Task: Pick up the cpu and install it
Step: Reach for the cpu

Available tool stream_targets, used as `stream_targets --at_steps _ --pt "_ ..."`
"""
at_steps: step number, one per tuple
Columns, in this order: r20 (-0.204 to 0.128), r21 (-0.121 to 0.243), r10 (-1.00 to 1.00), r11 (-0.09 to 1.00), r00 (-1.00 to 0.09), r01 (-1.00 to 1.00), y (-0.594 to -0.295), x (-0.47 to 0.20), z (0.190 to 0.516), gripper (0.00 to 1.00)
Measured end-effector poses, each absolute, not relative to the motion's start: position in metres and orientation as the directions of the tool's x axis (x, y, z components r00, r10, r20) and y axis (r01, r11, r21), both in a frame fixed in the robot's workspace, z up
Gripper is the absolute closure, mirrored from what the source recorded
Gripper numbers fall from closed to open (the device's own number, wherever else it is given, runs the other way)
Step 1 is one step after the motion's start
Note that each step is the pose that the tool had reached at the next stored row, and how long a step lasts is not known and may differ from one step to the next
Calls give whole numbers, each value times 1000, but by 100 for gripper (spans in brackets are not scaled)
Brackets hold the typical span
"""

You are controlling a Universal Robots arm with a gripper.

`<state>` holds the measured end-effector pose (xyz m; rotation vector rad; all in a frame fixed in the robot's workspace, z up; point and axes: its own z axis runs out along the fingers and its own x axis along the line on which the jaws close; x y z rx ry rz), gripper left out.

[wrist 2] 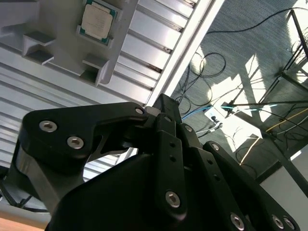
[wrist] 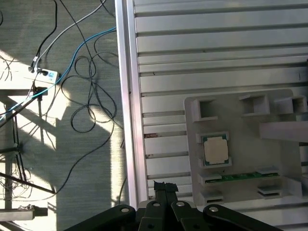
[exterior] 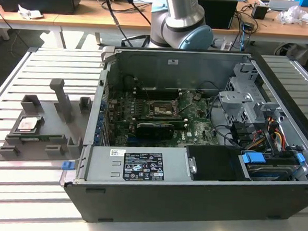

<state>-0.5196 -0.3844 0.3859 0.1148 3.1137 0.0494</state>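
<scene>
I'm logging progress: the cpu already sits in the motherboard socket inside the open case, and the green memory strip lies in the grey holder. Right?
Not quite. The cpu lies in the grey holder, outside the case, as the exterior view shows. The green memory strip does lie in that holder.

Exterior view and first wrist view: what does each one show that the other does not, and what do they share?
The exterior view adds the open computer case, the dark socket on its board, and the arm behind the case.

The first wrist view adds the floor beside the table, loose cables lying on it, and part of the gripper.

Both show the slatted table, the grey holder on it, the cpu lying in that holder, and the green memory strip beside the cpu.
</scene>
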Motion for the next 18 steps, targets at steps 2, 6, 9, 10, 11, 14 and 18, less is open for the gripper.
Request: stream_targets --at_steps 2,6,9,10,11,14,18 --pt "-24 33 74 997 -997 73 -384 -518 386 89" --pt "-23 32 74 997 -997 73 -384 -506 386 89" --pt "-23 32 74 997 -997 73 -384 -493 386 89" --pt "-23 32 74 997 -997 73 -384 -487 386 89" --pt "-22 32 74 997 -997 73 -384 -484 386 89" --pt "-23 32 74 997 -997 73 -384 -478 386 89" --pt "-22 32 74 997 -997 73 -384 -467 386 89"
